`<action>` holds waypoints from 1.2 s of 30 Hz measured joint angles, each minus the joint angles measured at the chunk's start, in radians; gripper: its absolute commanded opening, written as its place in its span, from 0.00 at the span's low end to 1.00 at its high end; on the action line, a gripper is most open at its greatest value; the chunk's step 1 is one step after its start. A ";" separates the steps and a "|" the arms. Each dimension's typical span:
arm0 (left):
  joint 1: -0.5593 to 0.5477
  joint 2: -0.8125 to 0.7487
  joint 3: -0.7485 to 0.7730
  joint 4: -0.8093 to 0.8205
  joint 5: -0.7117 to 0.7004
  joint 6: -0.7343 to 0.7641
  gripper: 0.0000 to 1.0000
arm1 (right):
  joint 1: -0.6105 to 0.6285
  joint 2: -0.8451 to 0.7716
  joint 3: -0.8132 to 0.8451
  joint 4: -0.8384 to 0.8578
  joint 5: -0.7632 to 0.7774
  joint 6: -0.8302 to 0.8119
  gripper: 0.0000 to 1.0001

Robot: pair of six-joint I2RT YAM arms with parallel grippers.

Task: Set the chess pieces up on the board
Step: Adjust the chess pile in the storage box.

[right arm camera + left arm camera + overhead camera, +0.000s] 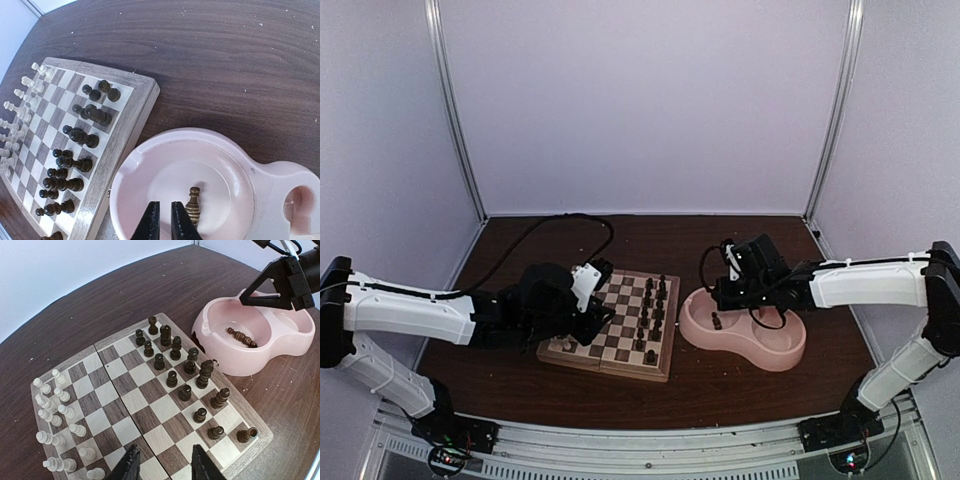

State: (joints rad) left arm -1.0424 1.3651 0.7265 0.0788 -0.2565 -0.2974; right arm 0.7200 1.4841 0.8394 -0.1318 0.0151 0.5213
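We see the right gripper [161, 216], pinched nearly closed and empty, hovering over the pink bowl [252, 167], where one dark piece [193, 204] lies just beside its fingertips. The left gripper [164, 464] hangs spread and empty above the board [147, 415], with cream pieces [55, 410] and dark pieces [185, 370] ranked along opposite sides.

From above, the left arm [410, 312] hides the board's [618, 318] 9 o'clock side; the right wrist view crops the bowl [230, 165] at 6 o'clock.
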 measured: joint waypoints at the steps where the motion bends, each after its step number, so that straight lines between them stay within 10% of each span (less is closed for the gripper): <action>1: 0.000 0.000 0.000 0.000 0.002 0.000 0.37 | 0.000 -0.008 -0.002 0.002 0.002 -0.002 0.13; 5: 0.000 0.000 0.000 0.000 0.004 0.000 0.37 | 0.000 -0.012 -0.002 0.011 0.009 -0.003 0.40; 17: 0.000 0.000 0.000 0.000 0.011 0.000 0.37 | 0.000 0.250 0.145 -0.101 0.047 -0.022 0.45; 30: 0.000 -0.024 -0.003 0.000 0.021 0.000 0.37 | -0.003 0.386 0.245 -0.109 0.014 -0.042 0.05; 36: 0.000 -0.032 -0.004 0.000 0.026 0.000 0.37 | -0.002 0.239 0.126 -0.082 -0.010 -0.064 0.03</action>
State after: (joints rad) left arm -1.0424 1.3327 0.7223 0.0788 -0.2306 -0.2974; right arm 0.7177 1.7229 0.9649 -0.2138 0.0048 0.4576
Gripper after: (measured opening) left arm 0.367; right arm 0.035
